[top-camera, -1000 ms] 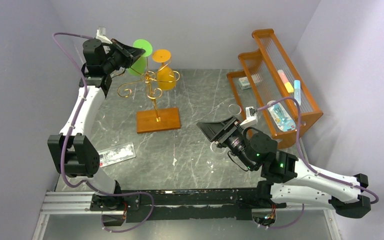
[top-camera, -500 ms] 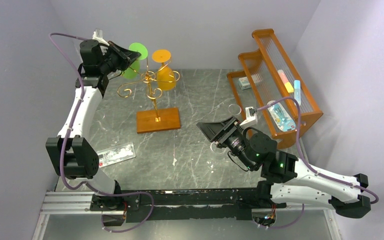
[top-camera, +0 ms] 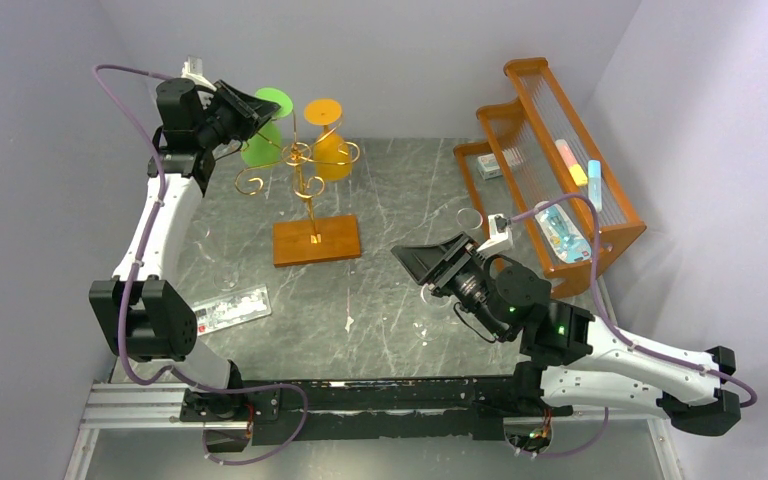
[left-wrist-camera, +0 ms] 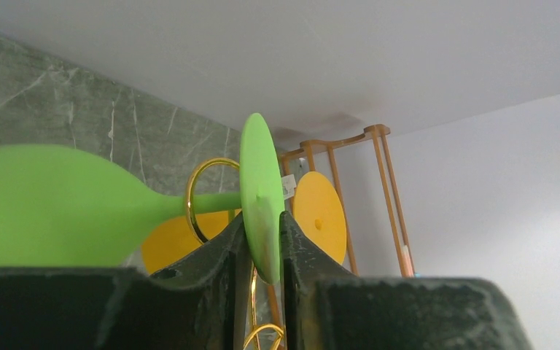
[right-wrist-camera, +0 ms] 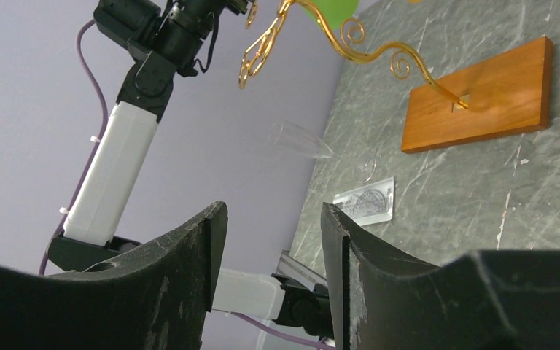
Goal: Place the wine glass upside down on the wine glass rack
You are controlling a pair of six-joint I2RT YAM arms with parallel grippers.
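- The left fingers were opening around the round foot of the green glass, one finger on each side of the disc.
- The glass hung high at the far left of the desk, against the left arms of the rack, well above the wooden base.
- It was already inverted: foot uppermost, bowl below with its mouth turned down.
- Its long axis ran from foot to bowl, steep but not plumb, with the bowl leaning toward the near left and the foot toward the far right.
- In the left wrist view the stem appeared to pass through a gold scroll loop just under the foot, so the glass was probably seated, or nearly so.
- Judged from this, most of the task was done: picked up, flipped and brought to the rack.
- What was left: let the foot settle on the loop, release it, and draw the arm back without catching the wire.
- An orange glass hung upside down on the right side of the rack.
- The right fingers were spread apart and empty, high above the middle of the desk.
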